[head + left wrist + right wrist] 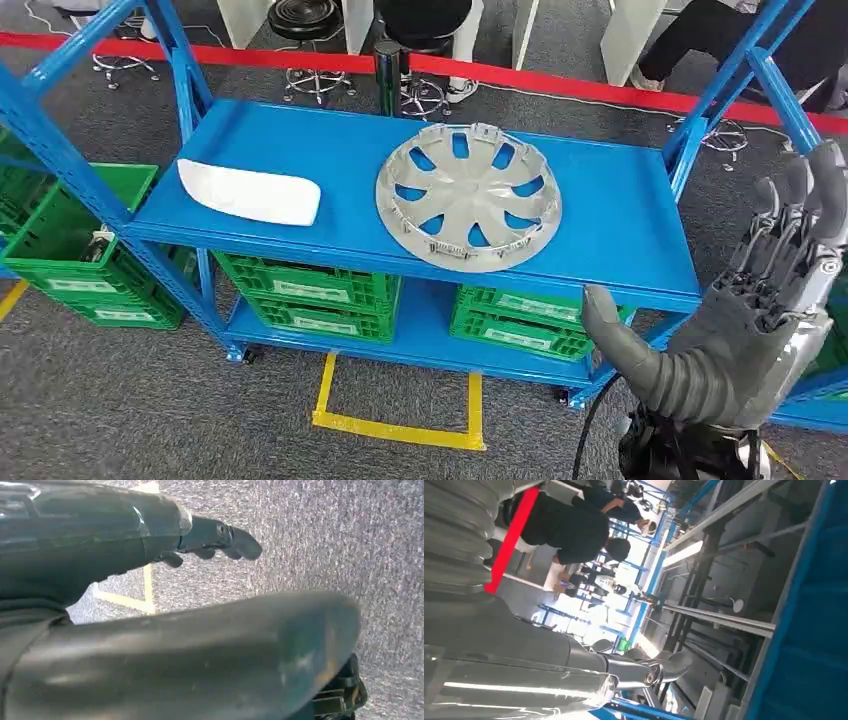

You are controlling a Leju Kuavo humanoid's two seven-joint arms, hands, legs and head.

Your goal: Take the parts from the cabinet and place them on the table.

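Right hand (760, 300) raised at 4 o'clock, fingers (800, 215) together, thumb out, holding nothing, probably lining up a reach. Hubcap (468, 197) and white part (250, 193) lie flat on the cabinet shelf (620, 215). Left hand (150, 580) holding nothing.

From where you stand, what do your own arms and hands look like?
The right hand has a grey ribbed cover at the palm and wrist, a thick grey thumb and darker, slimmer fingers with small metal pins. Shiny silver arm casing sits behind it, and a black cable hangs below the wrist. The left hand looks alike: dark glossy fingers and a broad rounded grey thumb.
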